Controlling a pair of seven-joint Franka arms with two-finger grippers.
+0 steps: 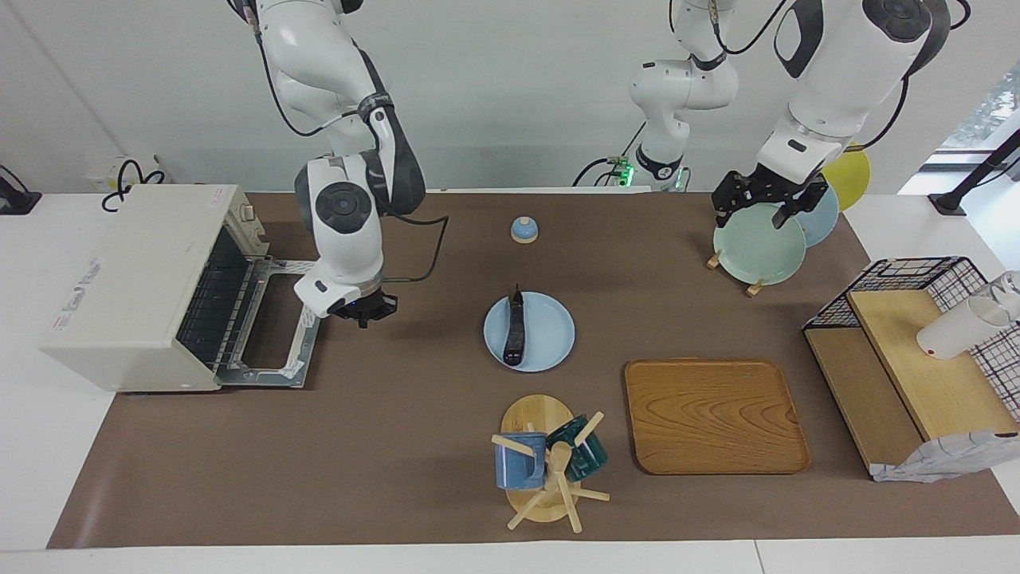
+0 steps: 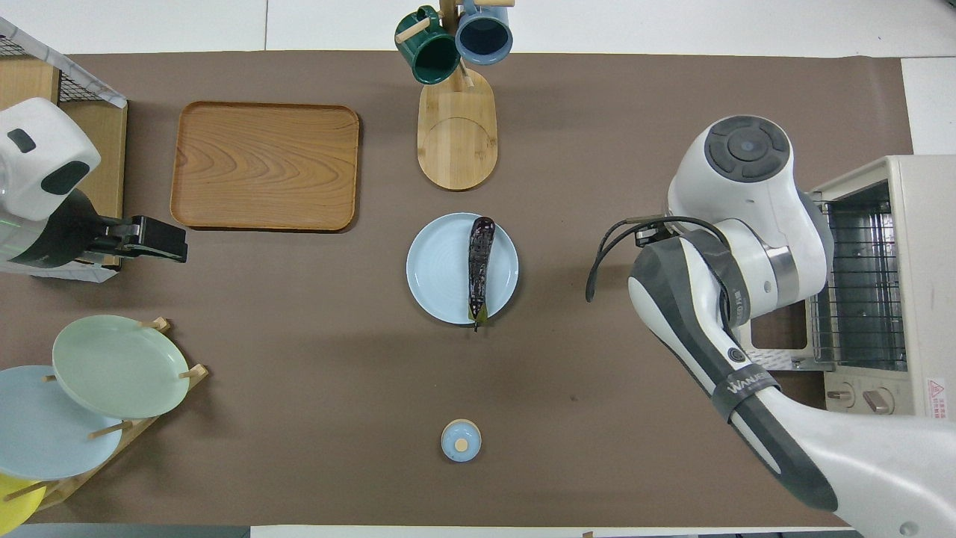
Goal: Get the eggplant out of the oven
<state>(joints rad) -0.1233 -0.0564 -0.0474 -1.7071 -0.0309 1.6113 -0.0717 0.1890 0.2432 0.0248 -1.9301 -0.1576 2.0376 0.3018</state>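
The right tool (image 1: 362, 309) is hanging empty over the desk (image 1: 382, 446) beside the oven (image 1: 135, 287) door, so it is carrying nothing; its grip I cannot tell. The eggplant (image 1: 515, 328) is already lying on the blue plate (image 1: 550, 339). The left tool (image 1: 766, 206) is waiting above the desk between the plate rack (image 1: 753, 288) and the wooden tray, grip unclear.

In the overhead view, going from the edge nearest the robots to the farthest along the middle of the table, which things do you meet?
Small blue lid → light blue plate with the eggplant on it → wooden mug stand with a green mug and a blue mug.
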